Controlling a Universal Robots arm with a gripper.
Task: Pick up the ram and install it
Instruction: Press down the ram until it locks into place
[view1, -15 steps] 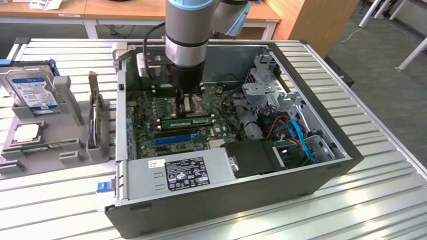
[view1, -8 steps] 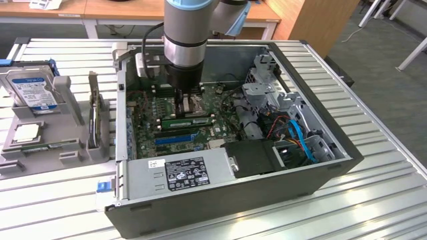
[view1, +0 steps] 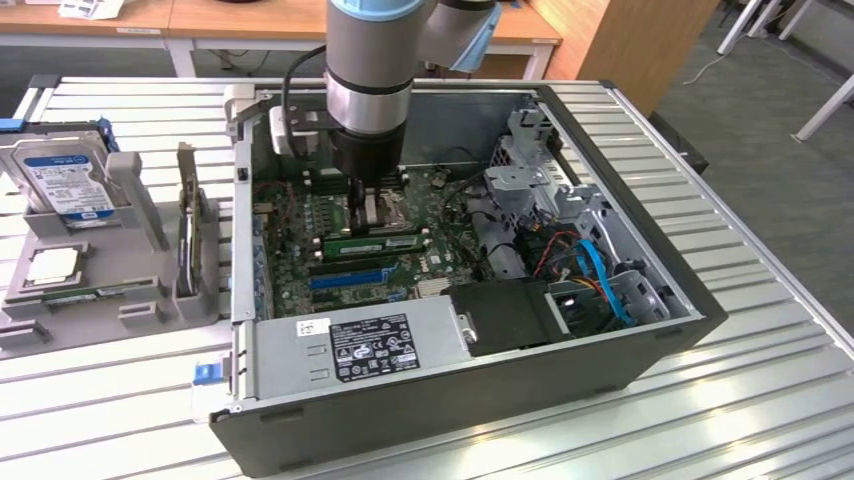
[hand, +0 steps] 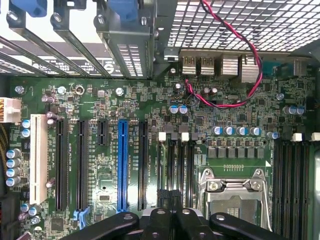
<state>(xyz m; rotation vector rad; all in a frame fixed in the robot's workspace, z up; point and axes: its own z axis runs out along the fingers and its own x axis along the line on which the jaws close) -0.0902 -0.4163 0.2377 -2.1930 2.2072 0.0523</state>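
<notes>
One ribbed metal table (view1: 747, 400), office floor (view1: 787, 190).

Robotics lab or workshop, slatted metal workbench (view1: 747, 400), open computer case (view1: 467, 390) on it, wooden desks (view1: 240, 20) behind (grey carpet floor (view1: 787, 190)), parts holder (view1: 94, 290) alongside.

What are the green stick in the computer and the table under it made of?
The ram looks like green fibreglass circuit board, matte, carrying dark chips. The table seems to be bare metal: silvery ribbed slats with a dull sheen, probably aluminium.
</notes>
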